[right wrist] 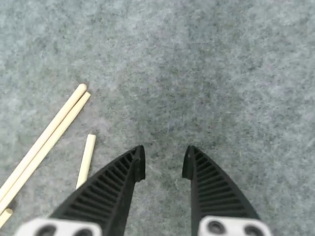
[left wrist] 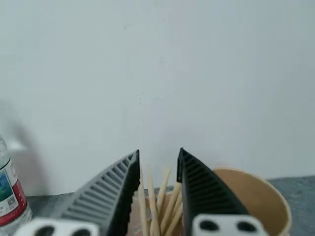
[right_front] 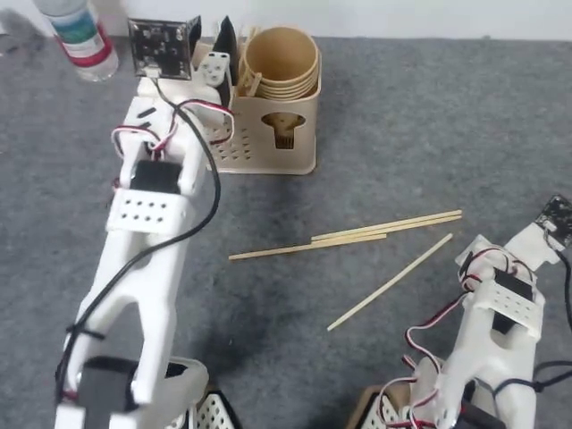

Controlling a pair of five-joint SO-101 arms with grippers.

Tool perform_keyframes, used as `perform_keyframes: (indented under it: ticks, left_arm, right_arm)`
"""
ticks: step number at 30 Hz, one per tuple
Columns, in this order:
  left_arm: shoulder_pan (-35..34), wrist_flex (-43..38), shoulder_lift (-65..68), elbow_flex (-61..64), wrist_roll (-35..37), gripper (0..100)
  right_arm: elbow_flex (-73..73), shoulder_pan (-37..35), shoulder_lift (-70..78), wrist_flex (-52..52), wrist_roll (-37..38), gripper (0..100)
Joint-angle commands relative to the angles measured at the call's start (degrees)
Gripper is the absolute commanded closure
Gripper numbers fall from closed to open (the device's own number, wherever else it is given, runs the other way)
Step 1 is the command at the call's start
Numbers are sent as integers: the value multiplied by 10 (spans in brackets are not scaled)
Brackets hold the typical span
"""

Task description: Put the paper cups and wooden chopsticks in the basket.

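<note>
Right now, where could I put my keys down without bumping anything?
The gray mat right of the basket, above the loose chopsticks, is bare. So is the strip below them, between the left arm and the right arm. Crowded: around the basket, under the left gripper.

My left arm (right_front: 147,214) and right arm (right_front: 492,344) are white plastic with black servo blocks (right_front: 154,176), rows of small holes, and looping red, white and black cables (right_front: 143,136). My left gripper (left wrist: 159,153) and right gripper (right wrist: 165,148) have black, ribbed, tapering fingers (left wrist: 206,191).

R gripper (right wrist: 164,162) fingers (right wrist: 118,191) apart over grey mat (right wrist: 221,73), chopsticks (right wrist: 49,132) just beside.
</note>
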Motion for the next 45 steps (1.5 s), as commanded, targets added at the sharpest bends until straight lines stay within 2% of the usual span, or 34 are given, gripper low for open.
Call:
perform_keyframes:
  ticks: [1,3,6,9,12,17,21,26,32,34,45]
  left_arm:
    - [20,149,-90,-23,2,870]
    - [52,266,-127,-23,-33,870]
    - [126,410,-163,-18,-149,870]
    - [199,502,-167,-4,-222,870]
    - [255,508,-166,35,-231,870]
    - [331,451,-154,104,-251,868]
    - [334,412,-69,107,-251,867]
    - [338,339,67,85,-255,869]
    - [349,333,242,-30,-289,870]
    - [348,359,298,-85,-291,870]
    - [346,618,574,-467,-332,870]
  right_arm:
    - [-25,-6,-15,-10,8,858]
    - [-25,-4,-15,-10,8,858]
    - [-25,-1,-15,-10,8,858]
    - [-25,2,-16,-9,8,858]
    - [-25,29,-18,-8,5,858]
    - [-29,118,-19,-10,-8,858]
    - [-29,128,-19,-11,-70,858]
    - [-29,124,-19,-11,-71,858]
    - [-29,120,-19,-10,-71,858]
    - [-29,109,-19,-10,-71,858]
    - [-29,101,-20,-5,-71,858]
